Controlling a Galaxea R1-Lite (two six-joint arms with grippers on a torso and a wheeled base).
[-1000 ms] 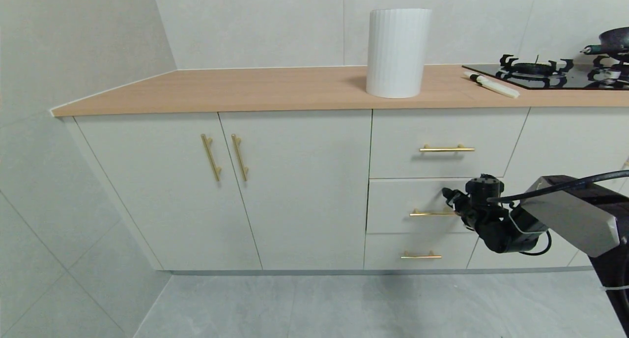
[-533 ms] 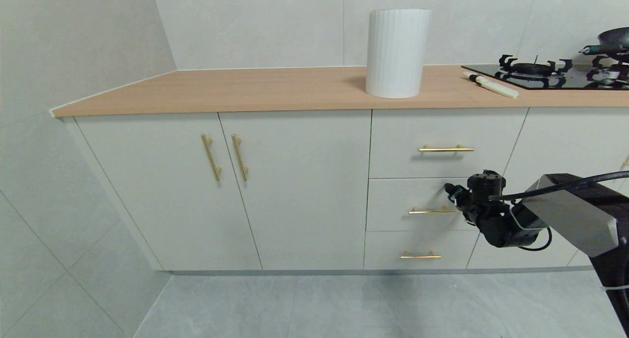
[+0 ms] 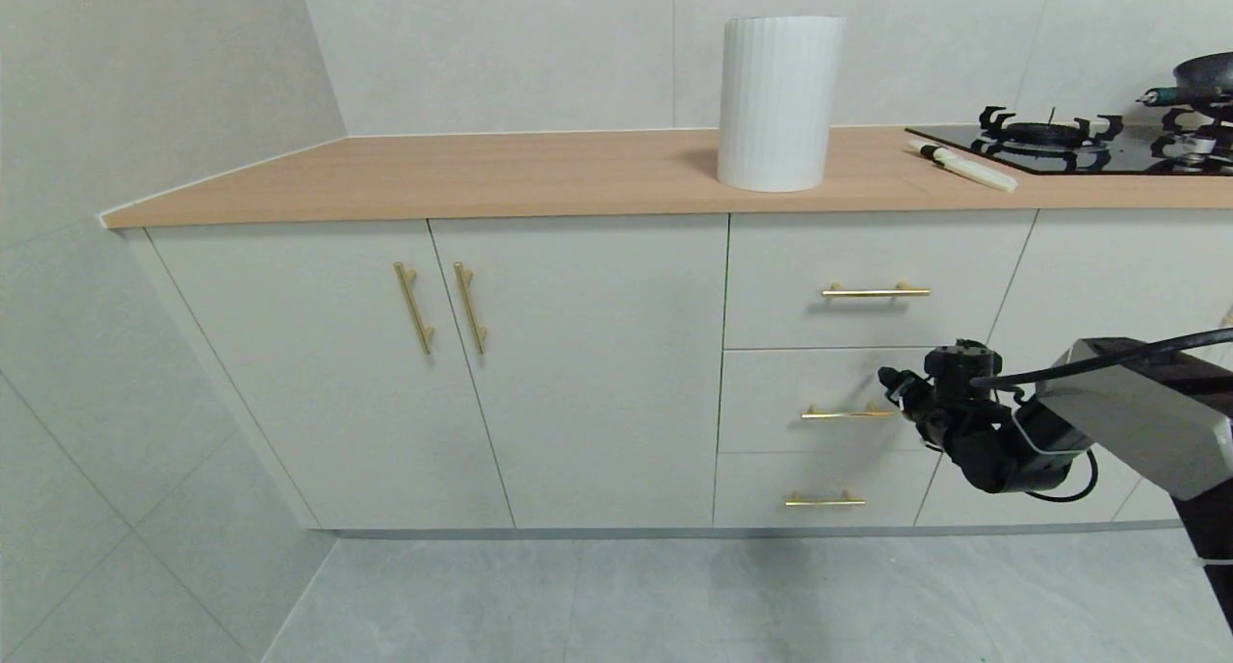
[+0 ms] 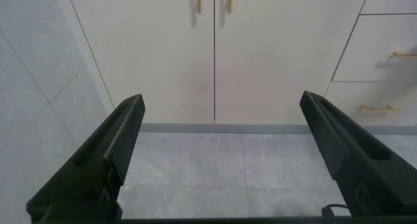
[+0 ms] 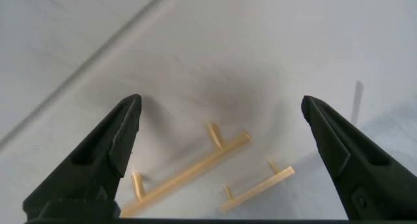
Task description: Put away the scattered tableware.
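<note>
Right pincer (image 3: 889,383) held released in front of the middle drawer (image 3: 790,384).
Its fingers are spread wide near the right end of the brass handle (image 3: 846,413), which is not gripped. The left pincer (image 4: 221,100) is likewise held released, low over the floor (image 4: 215,165) and turned toward the cabinet doors (image 4: 273,48). A cream utensil (image 3: 961,166) is seen lying on the tabletop (image 3: 482,176), between a white ribbed canister (image 3: 778,104) and the hob (image 3: 1060,147).

A kitchen is showing: a gas hob (image 3: 1050,135) is sitting at the wooden countertop's (image 3: 482,176) right end, brass-handled cabinets (image 3: 578,374) and drawers (image 3: 867,249) standing below.
</note>
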